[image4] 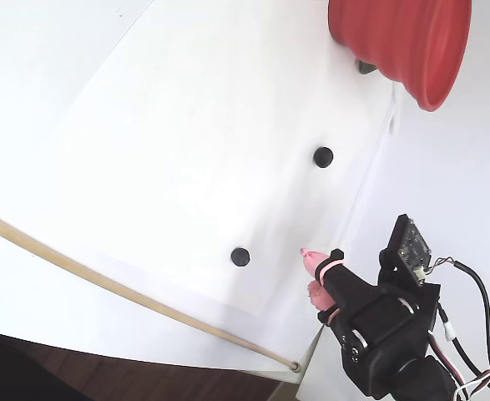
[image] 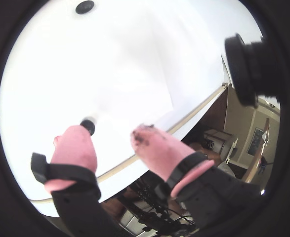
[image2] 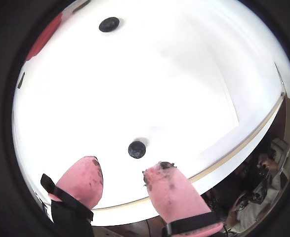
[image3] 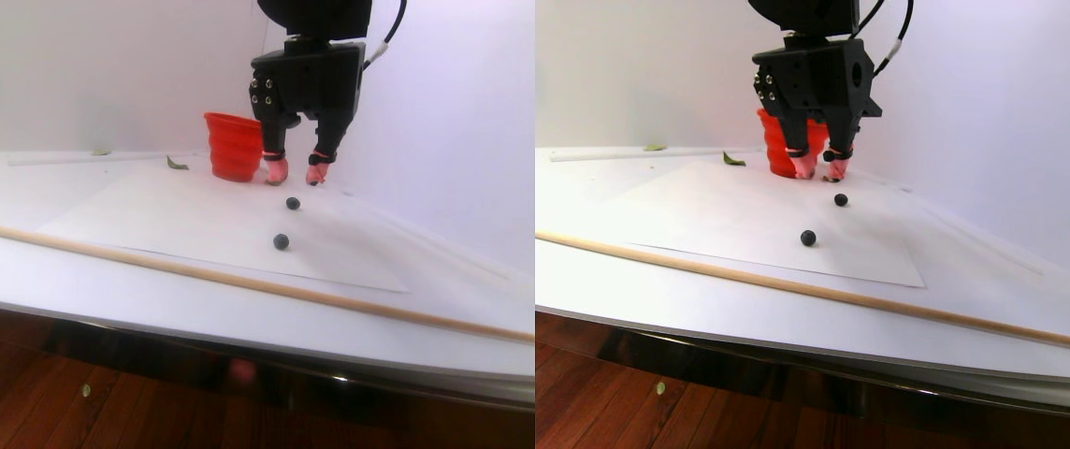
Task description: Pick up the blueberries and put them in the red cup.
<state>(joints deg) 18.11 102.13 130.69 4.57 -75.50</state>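
Two blueberries lie on the white paper. The near blueberry (image2: 137,149) (image: 88,126) (image4: 240,256) (image3: 281,241) sits just ahead of my pink fingertips (image2: 93,163), untouched. The far blueberry (image2: 108,24) (image: 84,7) (image4: 323,156) (image3: 293,203) lies closer to the red cup (image4: 403,42) (image3: 234,145) (image2: 46,32), which stands upright at the back of the sheet. My gripper (image2: 125,167) (image: 112,136) (image4: 310,271) (image3: 295,173) hangs above the table, open, with nothing between its fingers.
A thin wooden strip (image3: 217,276) (image4: 103,284) runs along the table beside the paper's edge (image4: 253,313). A small leaf (image3: 177,164) lies left of the cup. A white wall (image3: 441,112) rises close behind the arm, and the table's front edge (image3: 217,341) drops to a wooden floor.
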